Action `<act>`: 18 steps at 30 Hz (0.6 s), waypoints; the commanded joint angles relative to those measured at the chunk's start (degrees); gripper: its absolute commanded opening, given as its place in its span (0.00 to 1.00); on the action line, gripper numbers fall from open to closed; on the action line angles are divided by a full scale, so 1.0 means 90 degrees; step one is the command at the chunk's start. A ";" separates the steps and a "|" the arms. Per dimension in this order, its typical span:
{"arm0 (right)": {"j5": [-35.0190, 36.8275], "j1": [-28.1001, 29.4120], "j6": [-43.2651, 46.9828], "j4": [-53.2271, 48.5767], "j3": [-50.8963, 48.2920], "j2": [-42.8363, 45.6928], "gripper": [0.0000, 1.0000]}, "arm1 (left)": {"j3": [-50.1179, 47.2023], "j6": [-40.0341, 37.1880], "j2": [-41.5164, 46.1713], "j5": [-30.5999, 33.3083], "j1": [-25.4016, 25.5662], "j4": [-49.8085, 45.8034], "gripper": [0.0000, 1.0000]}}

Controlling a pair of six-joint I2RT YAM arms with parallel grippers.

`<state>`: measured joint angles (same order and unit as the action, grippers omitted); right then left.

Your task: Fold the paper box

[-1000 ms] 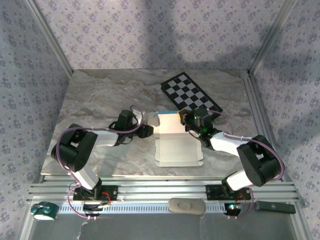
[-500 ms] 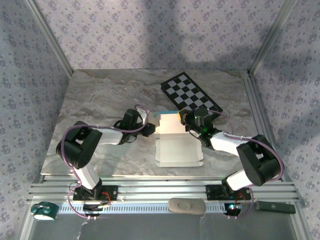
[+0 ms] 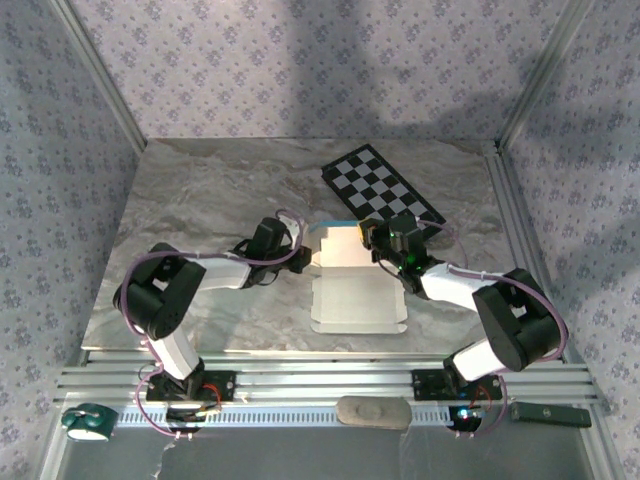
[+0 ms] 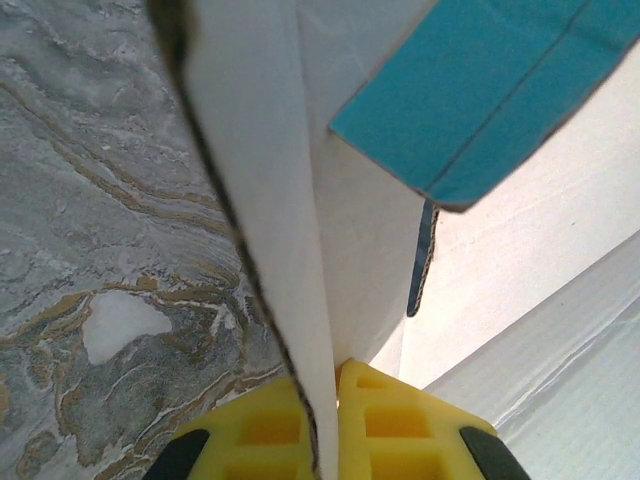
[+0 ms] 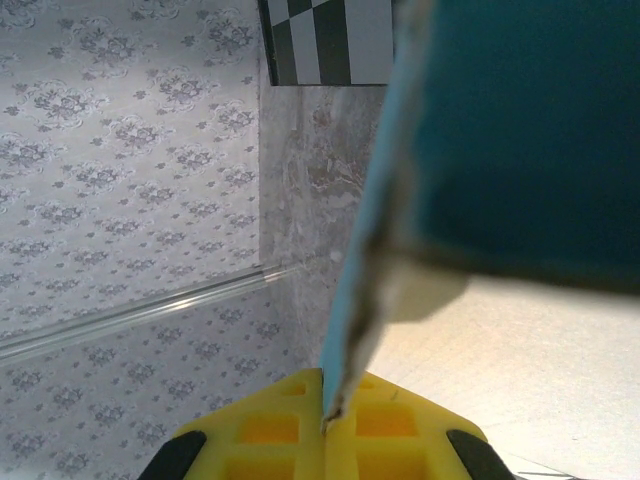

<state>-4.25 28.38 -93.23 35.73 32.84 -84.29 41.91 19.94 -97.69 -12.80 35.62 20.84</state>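
From above, the paper box [image 3: 355, 300] is lying open on the table [image 3: 200, 200], just near of the checkerboard [image 3: 383, 192], with the left gripper [image 3: 303, 258] and right gripper [image 3: 368, 238] flanking its far end. At the left wrist, yellow fingers [image 4: 390, 420] are pinching a white flap. At the right wrist, fingers [image 5: 270, 425] are pinching a turquoise wall's edge.

The paper box [image 3: 357, 300] lies open, white face up, far-end flap raised.

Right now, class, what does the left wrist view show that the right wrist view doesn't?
Left wrist, not right: the left claw shut on a white flap of the paper box. Right wrist, not left: the right claw shut on a turquoise flap, plus the checkerboard and patterned wall. Both: the box's cardboard and the marble table.
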 commanded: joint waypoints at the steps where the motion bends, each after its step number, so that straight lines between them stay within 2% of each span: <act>1: -0.0016 0.0069 -0.0032 -0.0068 0.0145 -0.0030 0.00 | 0.0193 -0.0095 0.0175 0.0610 0.0100 -0.0535 0.00; 7: 0.0104 0.0179 -0.0038 -0.0094 0.0188 -0.0032 0.00 | 0.0539 0.0080 0.0133 0.1888 0.0468 -0.1340 0.00; 13: 0.0158 0.0245 -0.0040 -0.0145 0.0237 -0.0040 0.00 | 0.1104 0.0507 -0.0155 0.3483 0.0986 -0.2324 0.00; 15: 0.0160 0.0254 -0.0037 -0.0160 0.0238 -0.0043 0.00 | 0.1239 0.0596 -0.0255 0.3688 0.1075 -0.2504 0.12; 18: 0.0158 0.0246 -0.0036 -0.0156 0.0210 -0.0036 0.00 | 0.1285 0.0659 -0.0279 0.3782 0.1130 -0.2533 0.15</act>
<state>-2.17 29.89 -93.60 35.33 33.47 -84.33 52.27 24.47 -99.04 15.99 45.47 2.79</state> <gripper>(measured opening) 0.058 0.148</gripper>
